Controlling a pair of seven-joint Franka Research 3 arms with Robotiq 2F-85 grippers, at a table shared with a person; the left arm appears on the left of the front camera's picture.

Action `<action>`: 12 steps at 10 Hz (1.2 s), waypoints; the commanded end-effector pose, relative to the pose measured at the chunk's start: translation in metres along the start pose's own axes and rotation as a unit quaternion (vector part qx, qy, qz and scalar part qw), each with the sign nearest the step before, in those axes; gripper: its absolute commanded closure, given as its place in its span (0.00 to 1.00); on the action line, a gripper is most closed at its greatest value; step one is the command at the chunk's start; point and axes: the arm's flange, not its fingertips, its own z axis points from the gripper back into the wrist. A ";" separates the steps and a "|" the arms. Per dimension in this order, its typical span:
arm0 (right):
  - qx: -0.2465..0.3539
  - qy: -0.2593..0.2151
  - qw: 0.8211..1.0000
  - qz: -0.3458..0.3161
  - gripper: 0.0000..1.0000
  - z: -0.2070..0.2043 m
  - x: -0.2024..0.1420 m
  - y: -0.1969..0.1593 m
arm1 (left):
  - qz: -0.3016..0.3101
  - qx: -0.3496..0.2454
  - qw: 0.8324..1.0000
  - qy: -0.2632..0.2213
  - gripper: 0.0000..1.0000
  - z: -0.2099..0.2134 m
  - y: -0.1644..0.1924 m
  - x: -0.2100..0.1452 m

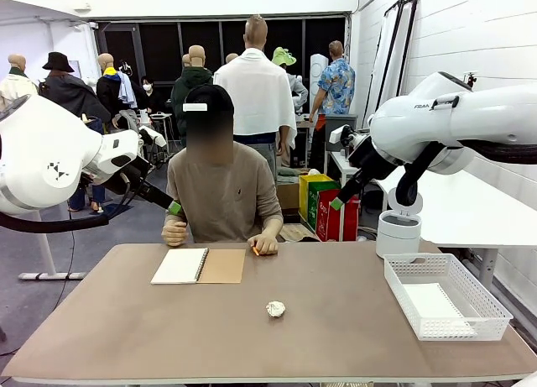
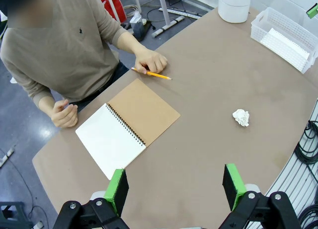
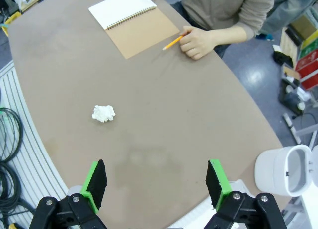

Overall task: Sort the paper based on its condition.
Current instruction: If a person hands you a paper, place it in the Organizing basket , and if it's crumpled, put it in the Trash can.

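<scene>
Crumpled paper [image 3: 103,113] at ten o'clock from open right claw [image 3: 156,182]; left claw [image 2: 176,187] open; flat sheet [image 1: 436,305] in basket [image 1: 491,307].

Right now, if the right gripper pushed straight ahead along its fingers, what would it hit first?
Probably bare table. The open right gripper points down at the tabletop, with the crumpled paper ball off to one side of that line. Depth is hard to judge.
</scene>
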 end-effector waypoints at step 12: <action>0.027 0.146 0.972 0.183 0.00 -0.155 0.066 0.068 | 0.002 -0.003 1.000 0.000 0.00 0.000 0.001 -0.001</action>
